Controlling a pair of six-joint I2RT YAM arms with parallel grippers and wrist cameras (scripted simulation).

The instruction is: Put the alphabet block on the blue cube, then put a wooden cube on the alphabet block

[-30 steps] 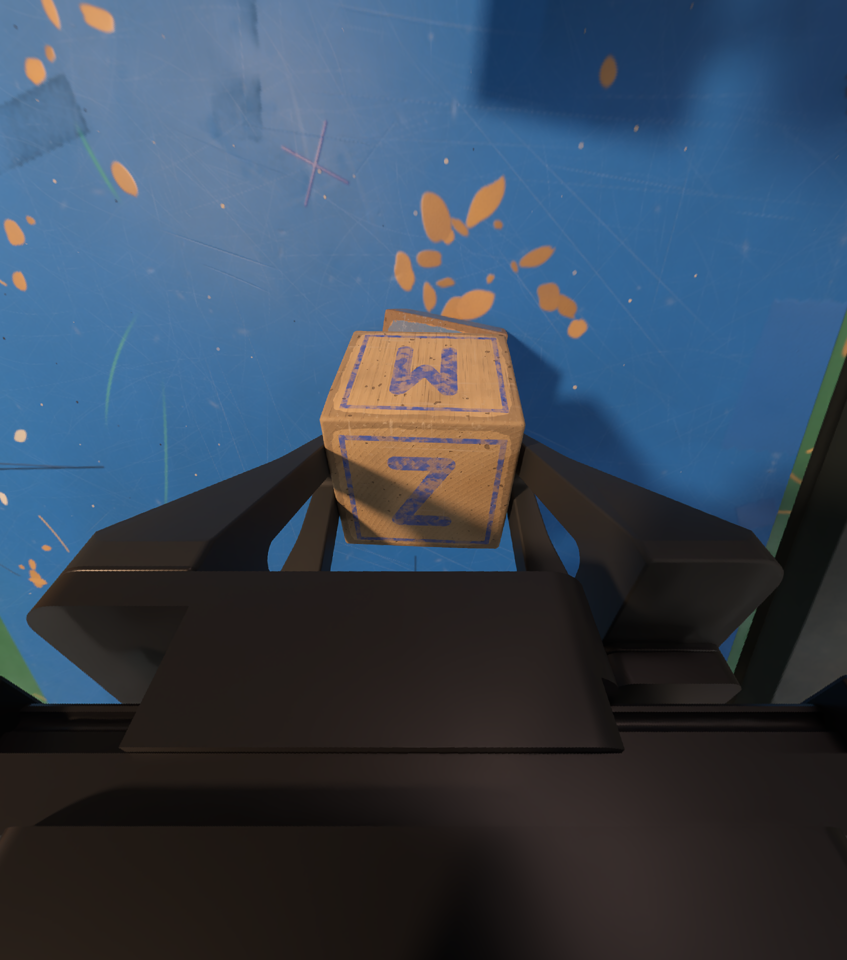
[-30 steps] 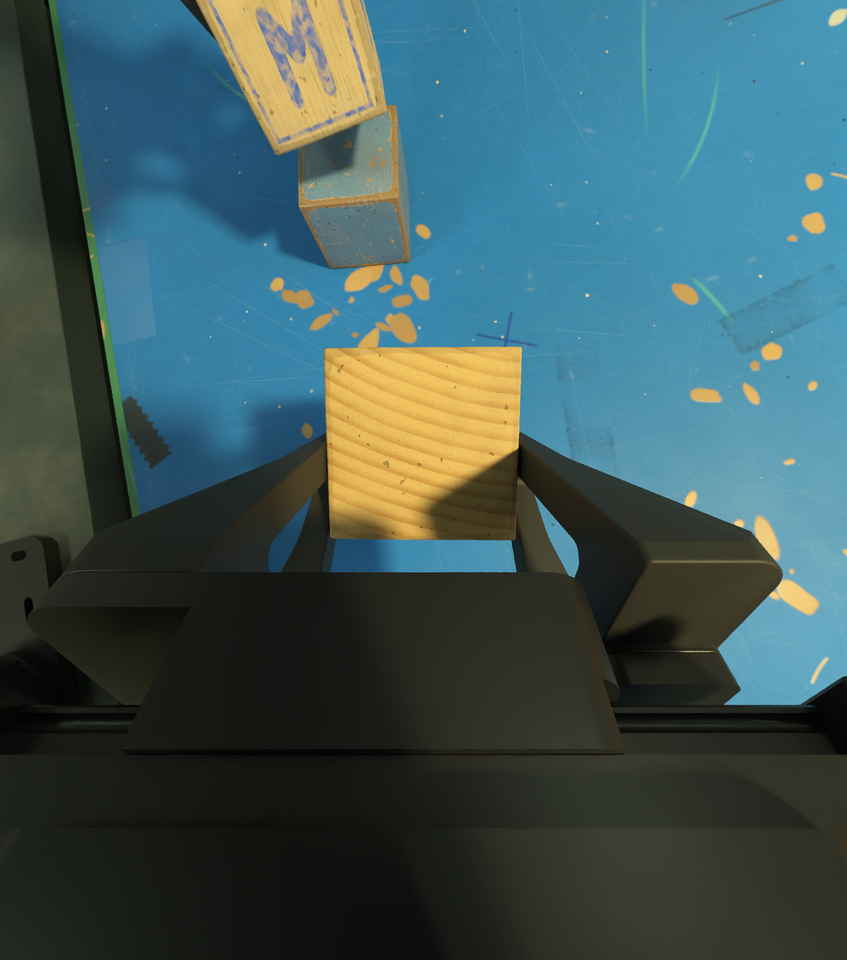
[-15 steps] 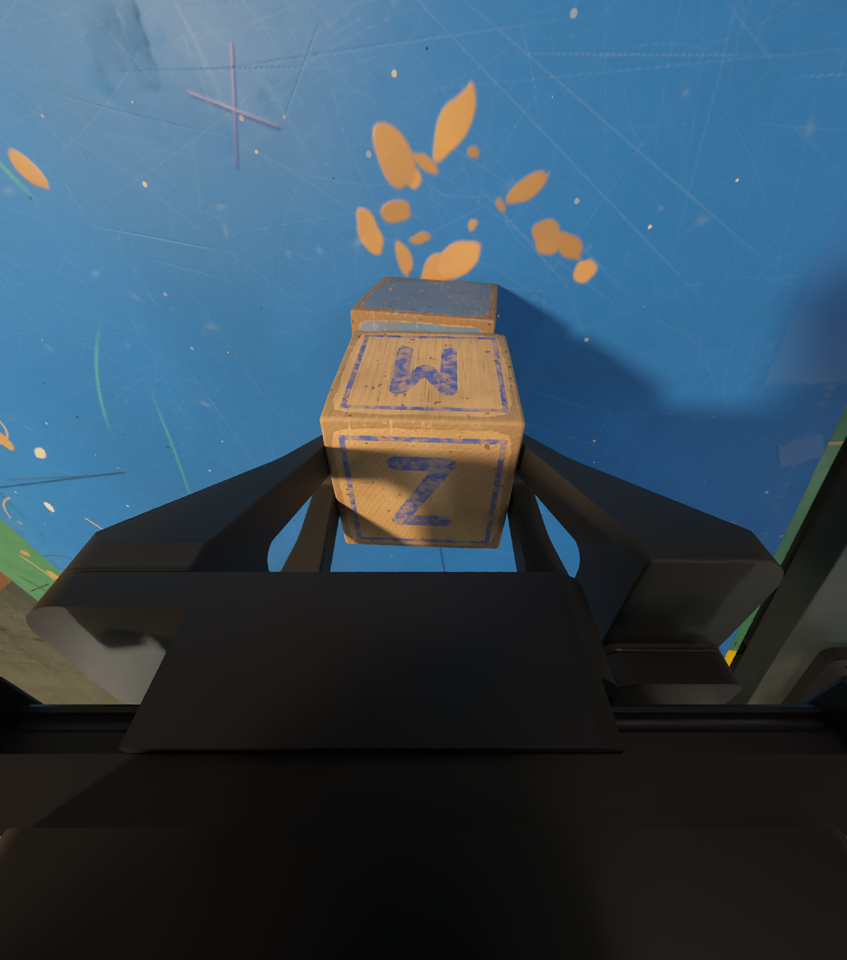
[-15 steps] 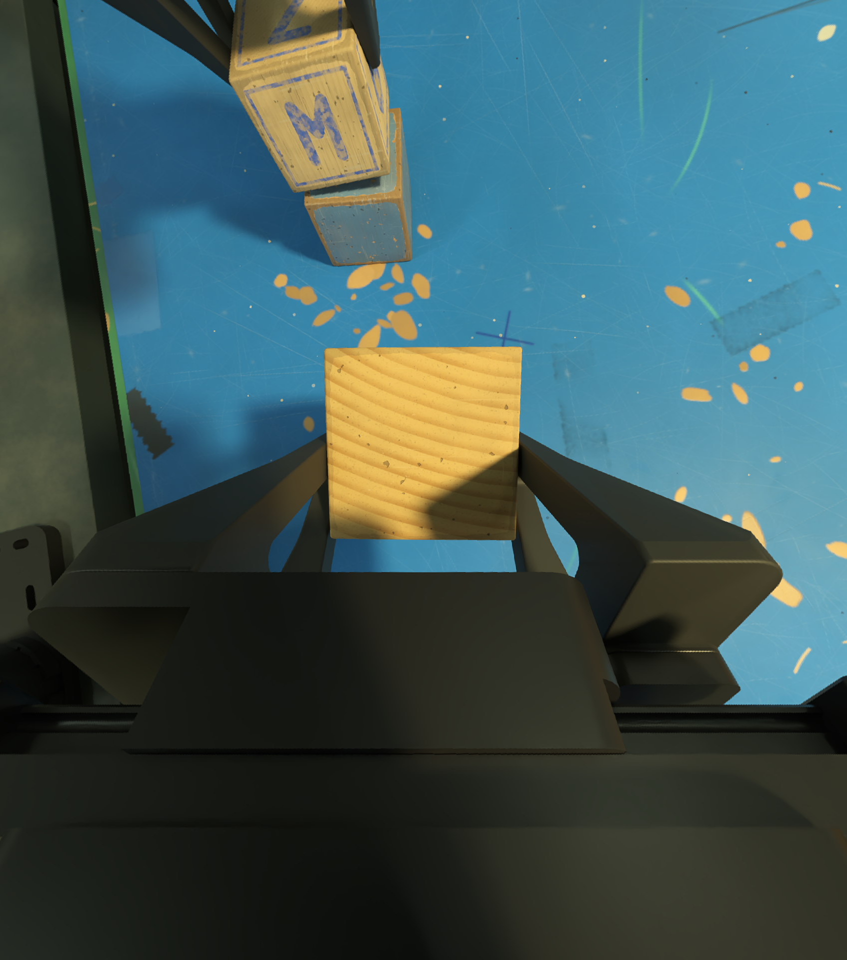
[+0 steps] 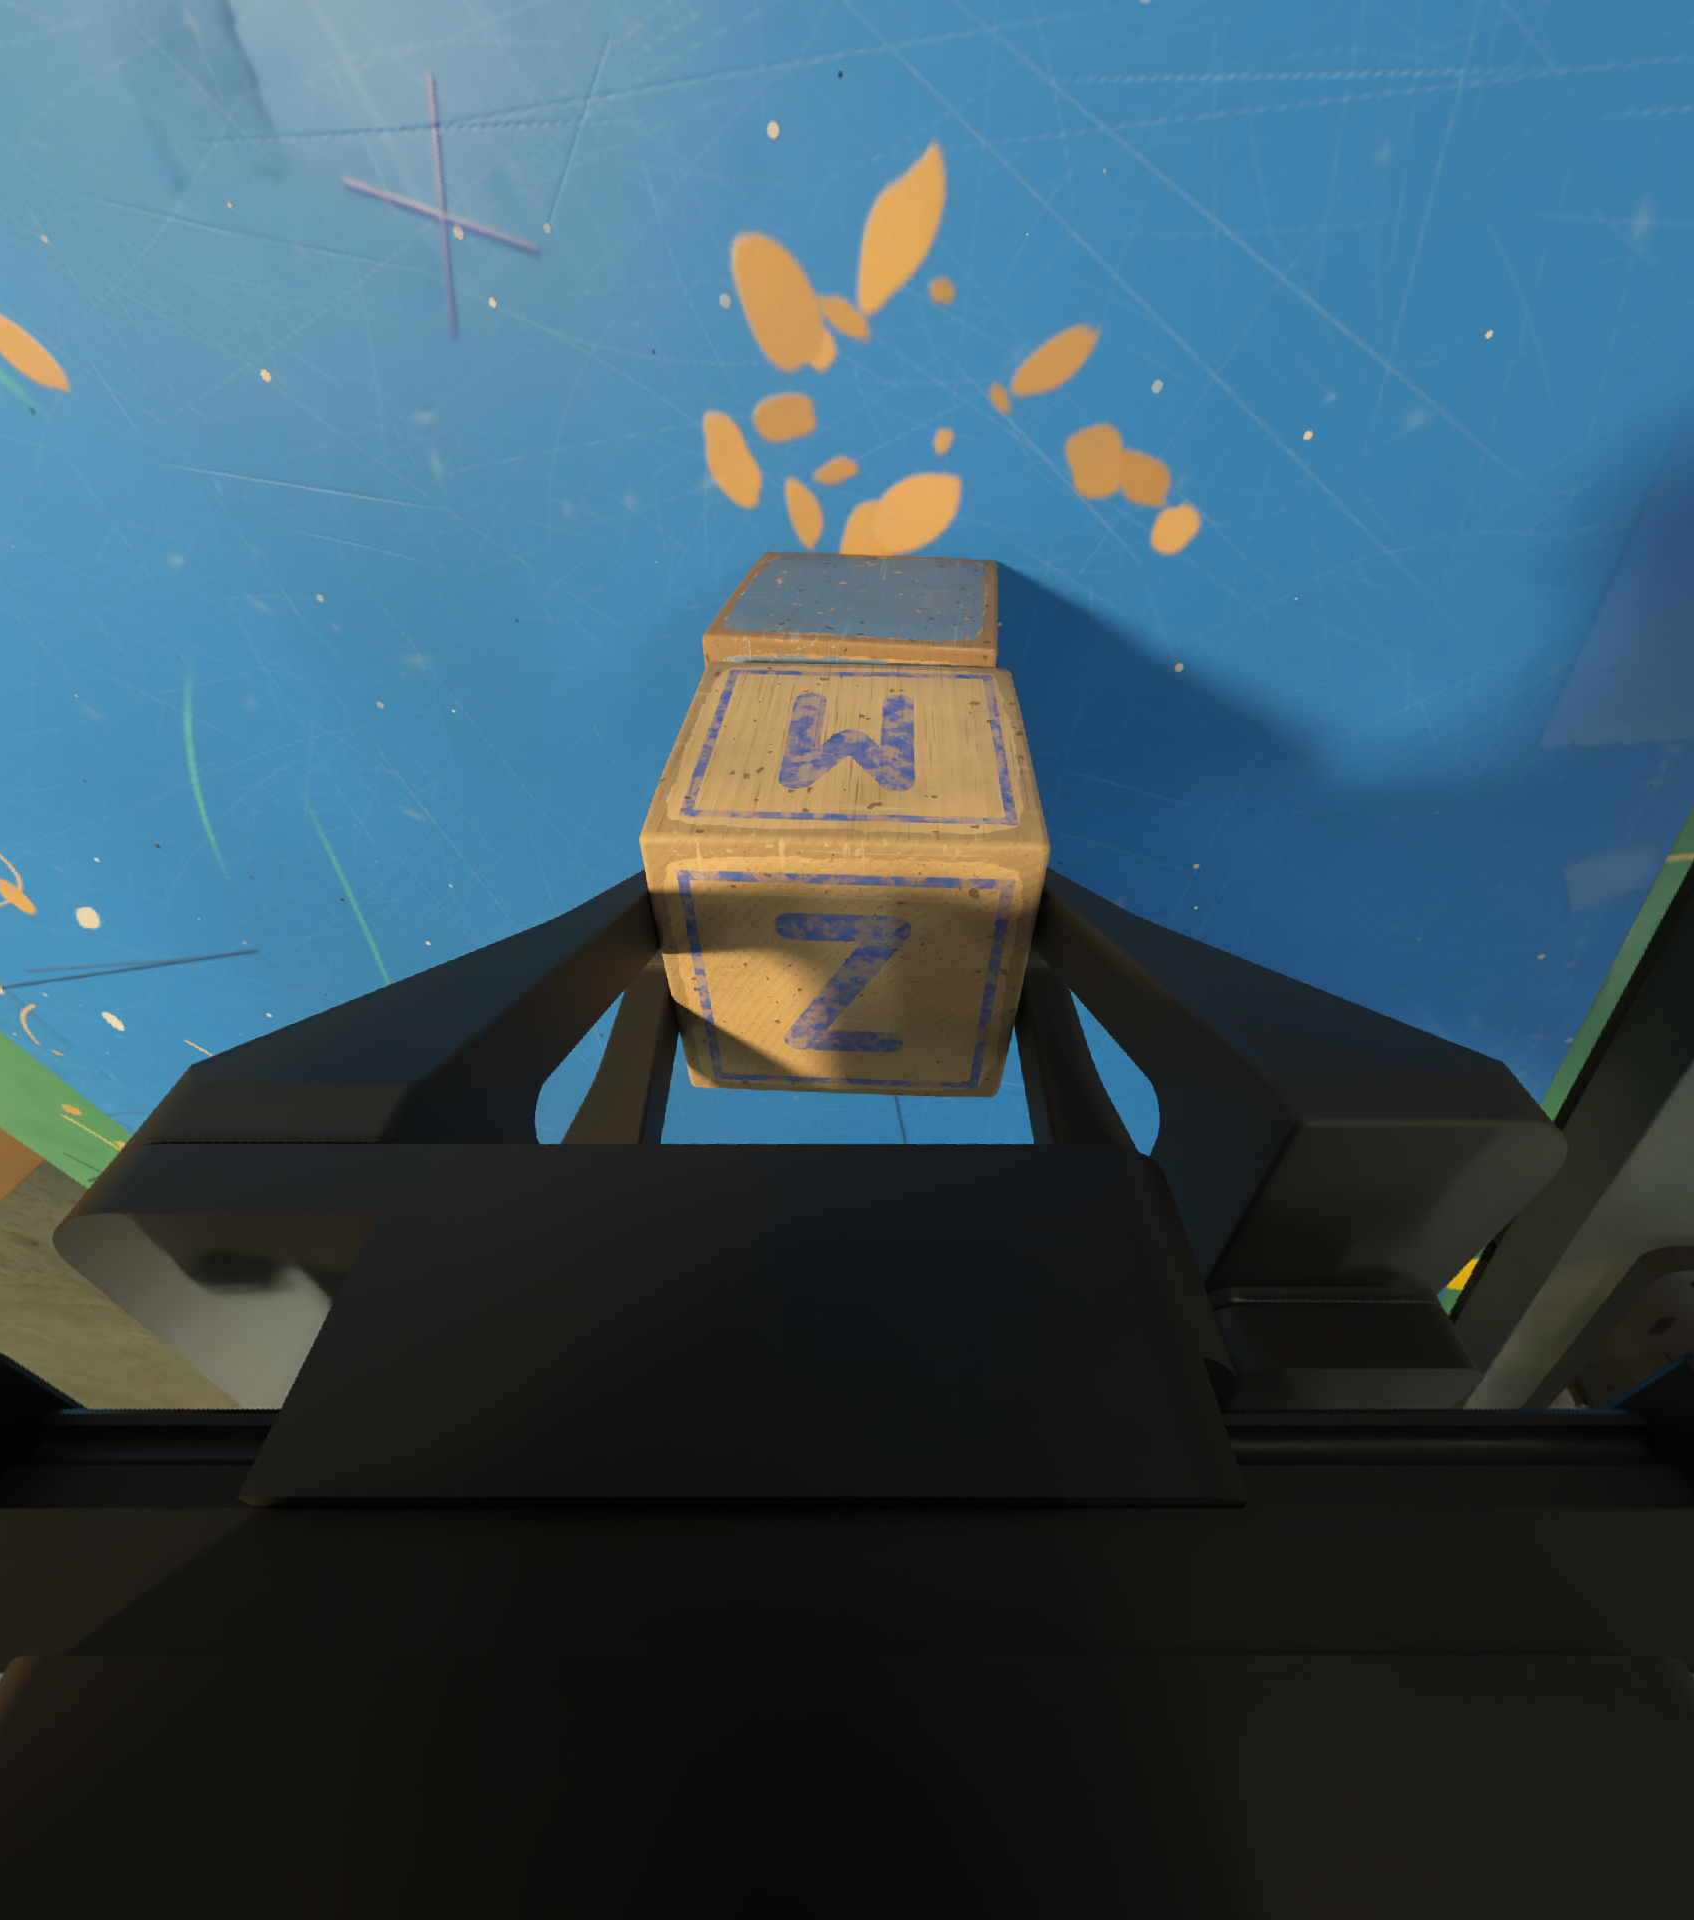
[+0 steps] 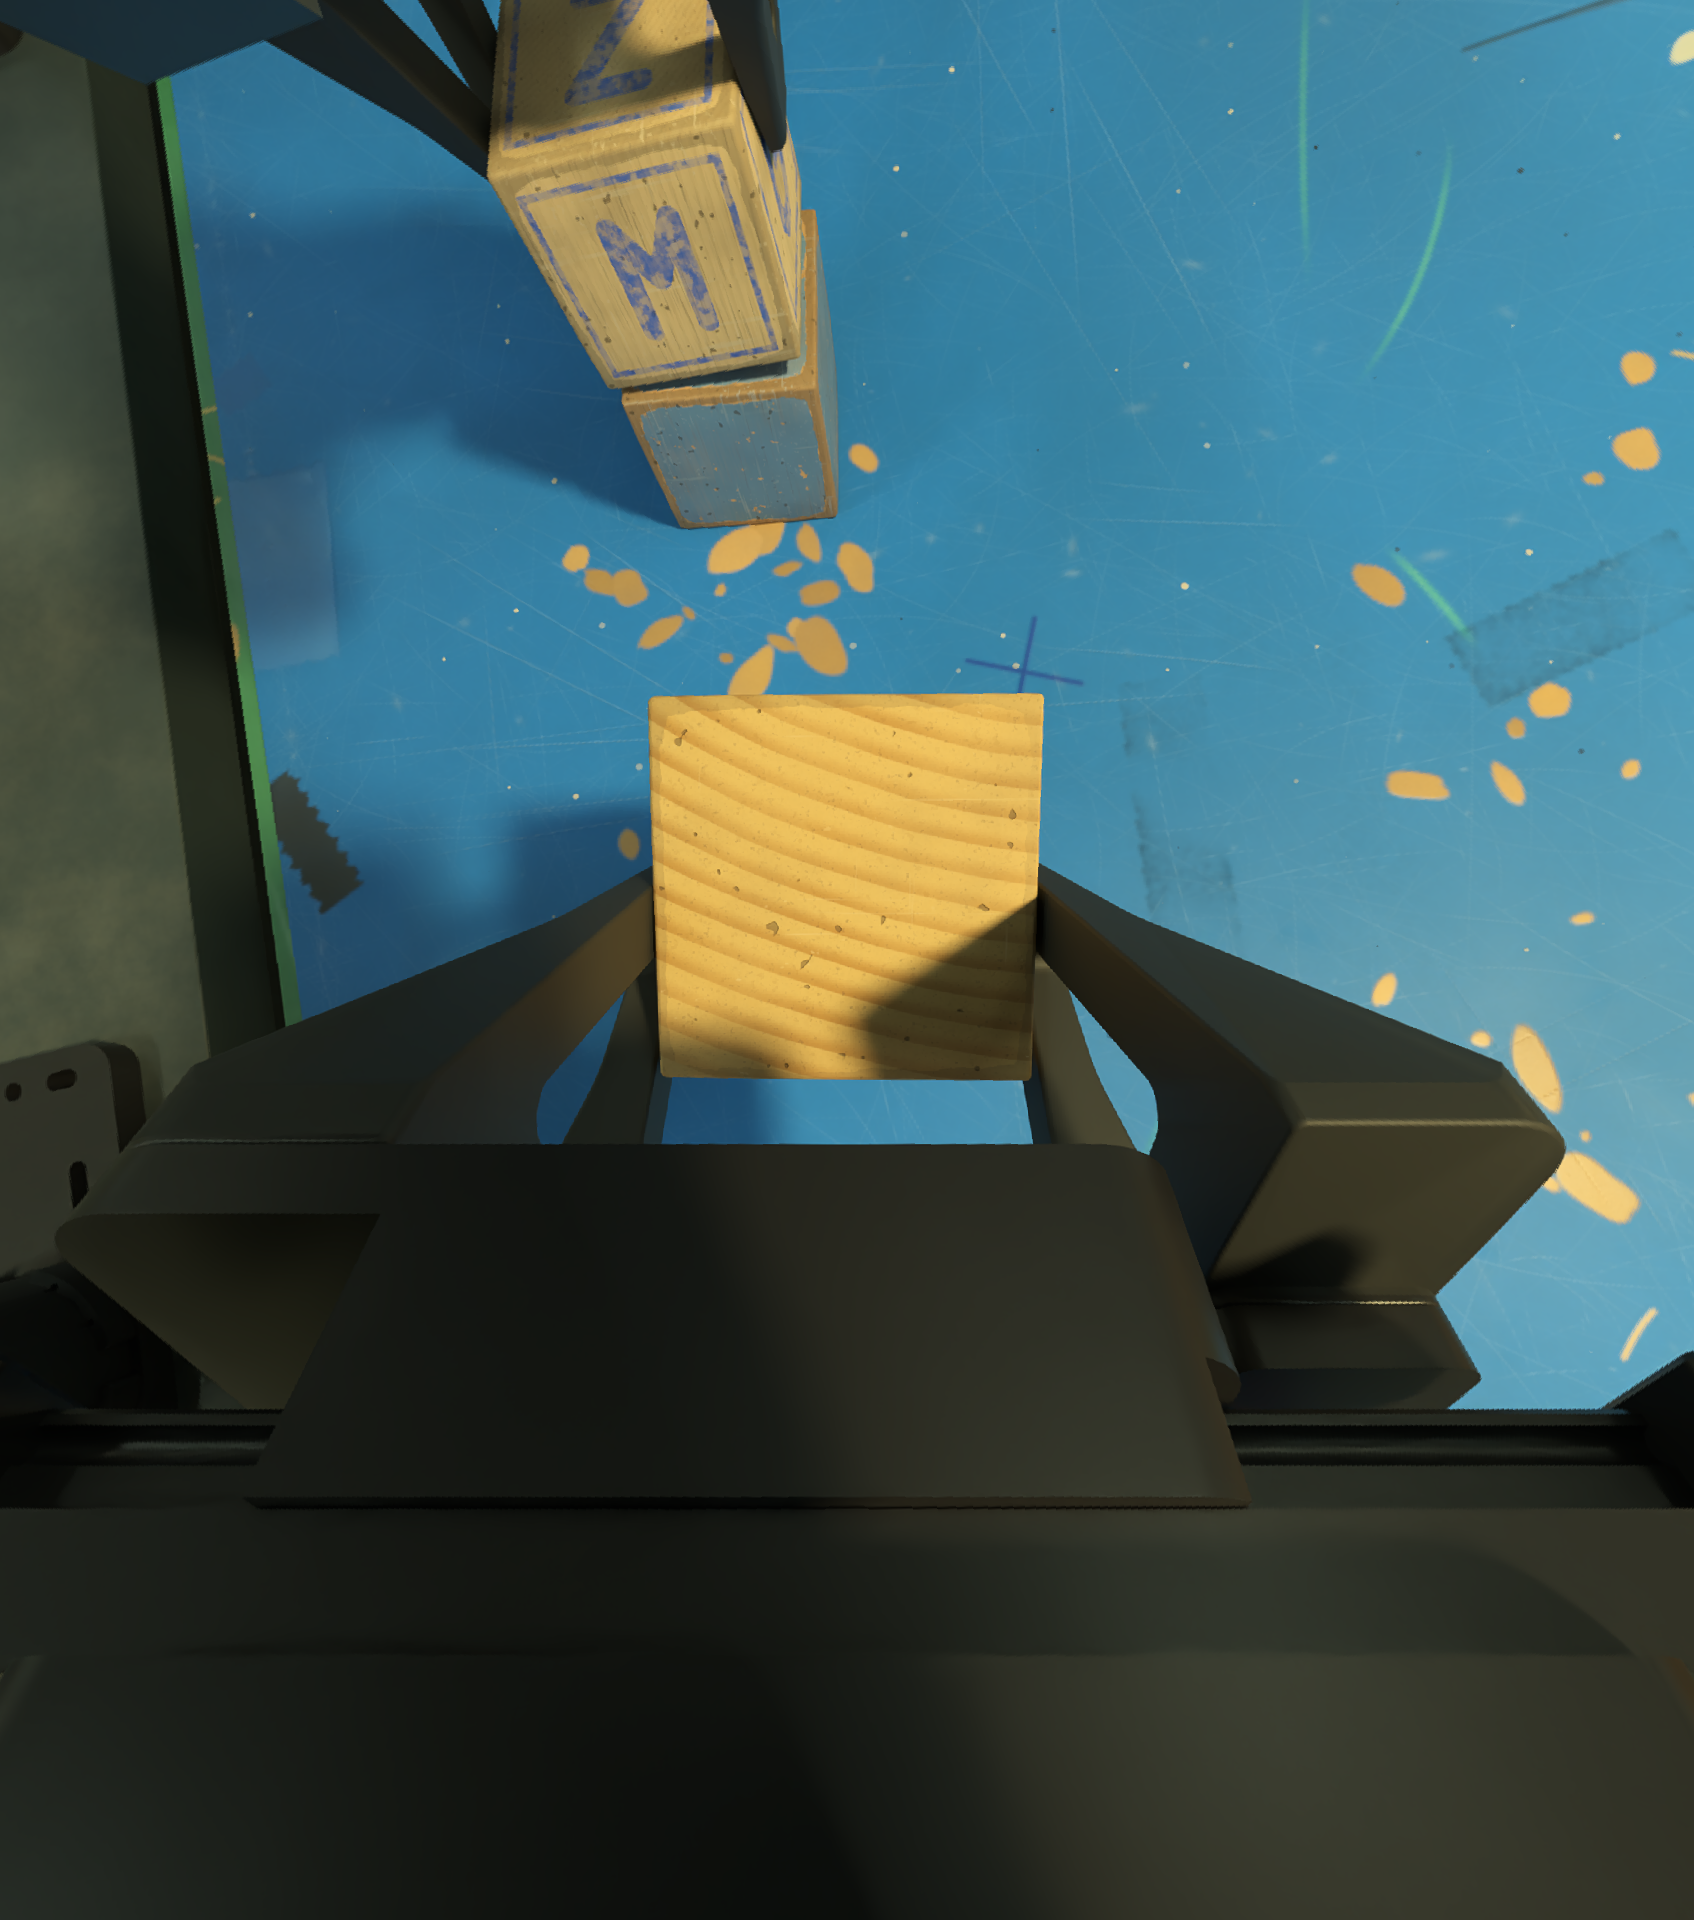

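**Alphabet block at the blue cube, wooden cube waiting its turn**

We are in the first step: seating the alphabet block (image 5: 843, 883) on the blue cube (image 5: 853, 608). Our left gripper (image 5: 843, 997) has its fingers pinching the block on two opposite sides. In the right wrist view the block (image 6: 651, 239) sits directly above the blue cube (image 6: 734, 457), with its lower edge at the cube's top. We cannot tell whether the two faces are fully in contact or a thin gap remains. The block also looks slightly offset and turned against the cube below, so the stack may not be square.

Our right gripper (image 6: 843, 935) has its fingers pinching the wooden cube (image 6: 845, 883) and holds it above the blue bench (image 6: 1342, 312), near the stack but clear of it.

As we judge it, the next move calls for a little more lowering until the block rests flat. The left fingers can then spread gently, so the block does not get dragged sideways off the cube. The left arm must lift straight up and away before we bring the wooden cube over. That second placement needs careful centring, since a two-block stack could easily be nudged over.
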